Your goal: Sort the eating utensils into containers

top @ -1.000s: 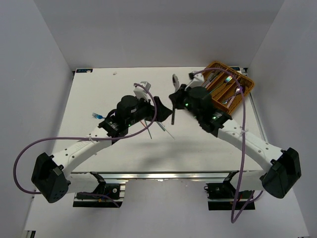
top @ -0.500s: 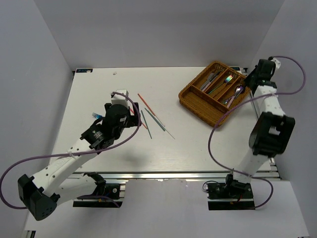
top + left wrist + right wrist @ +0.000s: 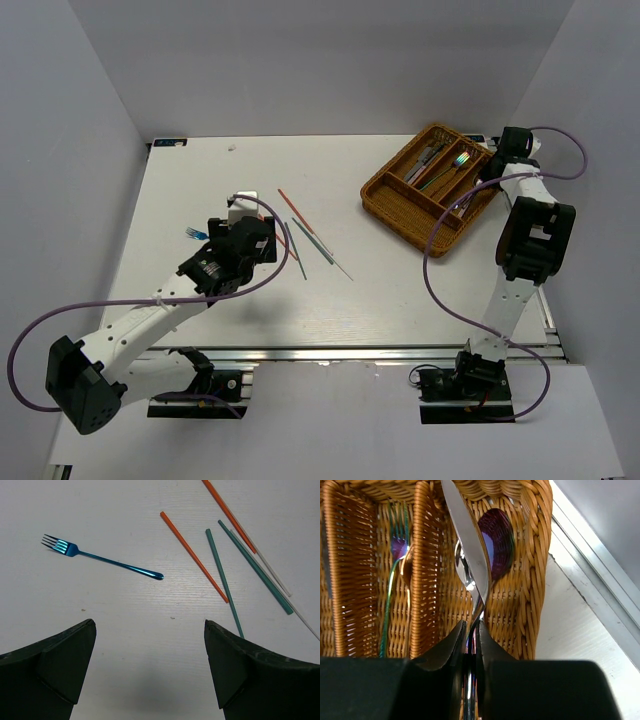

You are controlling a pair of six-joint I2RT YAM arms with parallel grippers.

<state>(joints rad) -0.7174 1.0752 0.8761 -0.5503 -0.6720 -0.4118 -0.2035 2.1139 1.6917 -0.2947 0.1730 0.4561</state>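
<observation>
Right wrist: your right gripper (image 3: pixel 470 629) pinches a silver spoon (image 3: pixel 468 550) at the wicker tray (image 3: pixel 532 555), your left gripper (image 3: pixel 149 627) gapes wide, empty.

**Arms part from mid-table**

The right gripper (image 3: pixel 470 630) has swung from the middle of the table out to the wicker tray (image 3: pixel 395 212), now pinching a silver spoon (image 3: pixel 470 545) above its end compartment. The left gripper (image 3: pixel 150 625) has drawn back leftwards off the chopsticks (image 3: pixel 312 240), jaws spread wider, nearer the blue fork (image 3: pixel 115 563).

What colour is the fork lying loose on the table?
Shiny metallic blue fork; clearest in the left wrist view.
</observation>
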